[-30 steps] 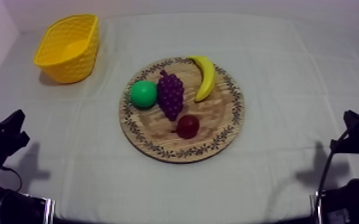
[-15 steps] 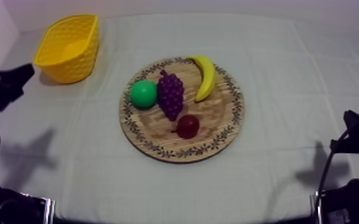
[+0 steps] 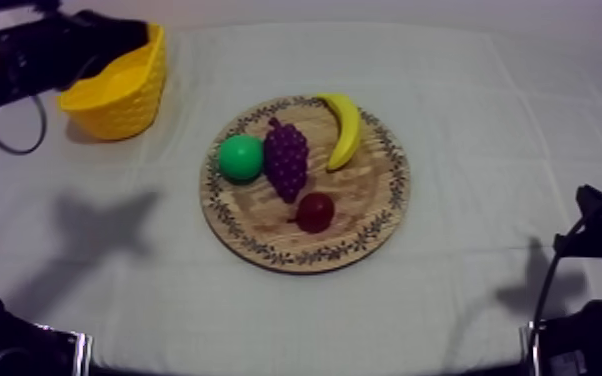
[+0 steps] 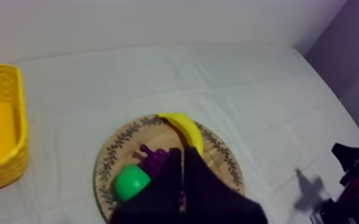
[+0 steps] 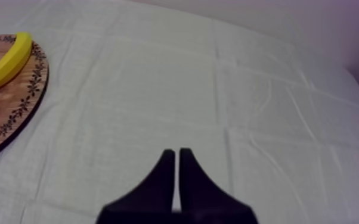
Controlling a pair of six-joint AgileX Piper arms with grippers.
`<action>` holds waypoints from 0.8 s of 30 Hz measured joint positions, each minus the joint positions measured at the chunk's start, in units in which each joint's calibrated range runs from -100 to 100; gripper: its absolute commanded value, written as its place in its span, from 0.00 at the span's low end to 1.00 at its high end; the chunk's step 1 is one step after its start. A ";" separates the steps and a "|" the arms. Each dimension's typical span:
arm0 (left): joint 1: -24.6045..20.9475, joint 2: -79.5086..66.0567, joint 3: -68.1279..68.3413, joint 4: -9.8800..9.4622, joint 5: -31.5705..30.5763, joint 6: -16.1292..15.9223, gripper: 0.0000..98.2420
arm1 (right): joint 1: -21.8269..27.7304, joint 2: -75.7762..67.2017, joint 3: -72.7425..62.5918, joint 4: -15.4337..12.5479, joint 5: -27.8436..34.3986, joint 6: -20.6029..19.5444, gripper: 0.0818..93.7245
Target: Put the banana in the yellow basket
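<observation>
The yellow banana [image 3: 344, 128] lies on the far right part of the round wooden board [image 3: 370, 205], next to purple grapes [image 3: 286, 158]. The yellow basket [image 3: 115, 85] stands at the table's far left. My left gripper [image 3: 133, 35] hangs high over the basket's far rim, well away from the banana. In the left wrist view its fingers [image 4: 182, 159] lie together as a narrow wedge, shut on nothing, in front of the board [image 4: 220, 164] and below the banana [image 4: 185, 130]. My right gripper [image 5: 176, 154] is also shut on nothing over bare cloth, right of the banana [image 5: 6, 62].
On the board also lie a green round fruit [image 3: 240, 157] and a small red fruit [image 3: 315, 212]. My right arm [image 3: 600, 225] rests low at the table's right edge. Bare cloth surrounds the board on all sides.
My left arm has swung up from the lower left edge to the upper left, above the basket. The fruit, board, basket and right arm have not moved.
</observation>
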 measured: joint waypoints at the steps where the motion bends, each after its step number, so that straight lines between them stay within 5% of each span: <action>1: 0.60 1.48 -1.18 0.00 0.51 0.21 0.00 | 0.00 0.00 0.00 0.00 0.00 0.00 0.00; 12: 4.36 19.46 -18.06 0.03 9.10 1.68 0.00 | 0.00 0.00 0.00 0.00 0.00 -0.09 0.00; 24: 5.44 33.43 -26.38 2.52 13.04 1.16 0.02 | -0.03 0.00 0.00 0.00 0.00 -0.01 0.00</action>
